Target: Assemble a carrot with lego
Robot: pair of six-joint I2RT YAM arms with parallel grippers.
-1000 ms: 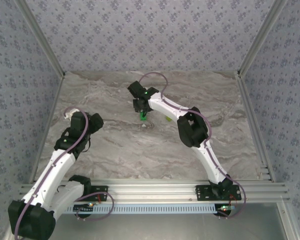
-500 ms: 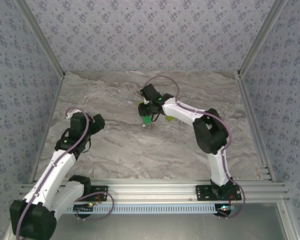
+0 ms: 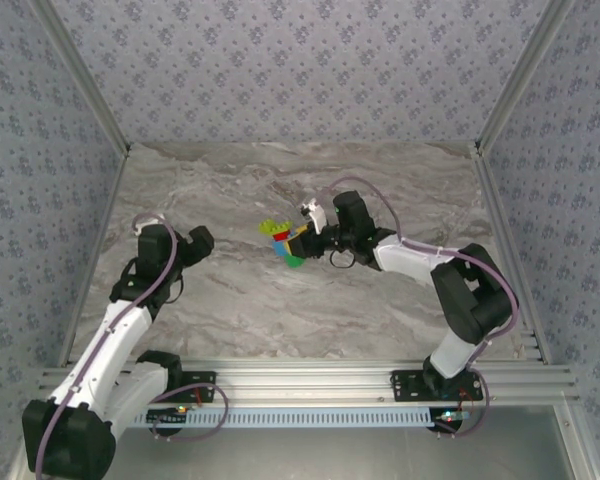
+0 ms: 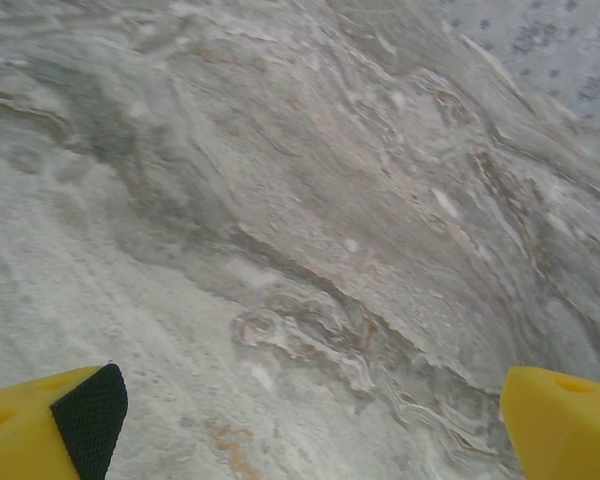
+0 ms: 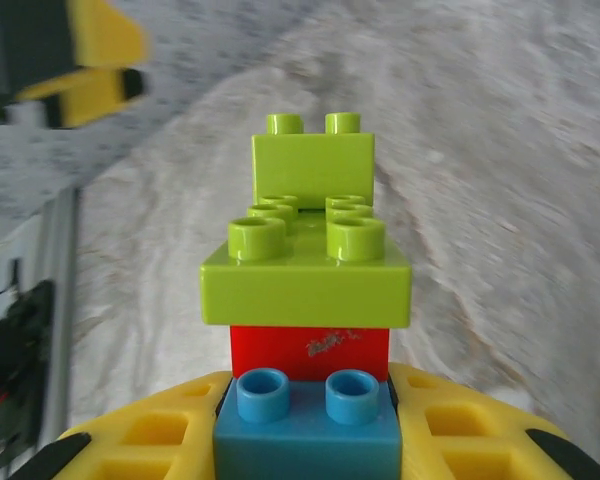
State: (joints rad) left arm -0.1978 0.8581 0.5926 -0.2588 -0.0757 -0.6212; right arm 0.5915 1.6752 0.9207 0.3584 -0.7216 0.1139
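Note:
The carrot (image 3: pixel 283 240) is a short stack of joined lego bricks, held sideways above the table's middle with its lime-green forked end pointing left. My right gripper (image 3: pixel 306 239) is shut on it from the right. In the right wrist view the yellow fingers (image 5: pixel 140 445) clamp the blue brick (image 5: pixel 305 440). The red brick (image 5: pixel 310 350) and the lime-green bricks (image 5: pixel 308 270) stick out ahead of them. My left gripper (image 3: pixel 196 243) hovers at the left over bare table. Its yellow fingertips (image 4: pixel 50 425) stand wide apart with nothing between them.
The marble tabletop (image 3: pixel 280 300) is boxed in by patterned walls at the back and sides. Aluminium rails (image 3: pixel 310 380) run along the near edge by the arm bases. The left gripper's yellow finger (image 5: pixel 90 60) shows ahead of the carrot in the right wrist view.
The right arm has swung right and toward the near side. Its wrist has turned, so the carrot now lies sideways pointing left. The left arm has barely moved.

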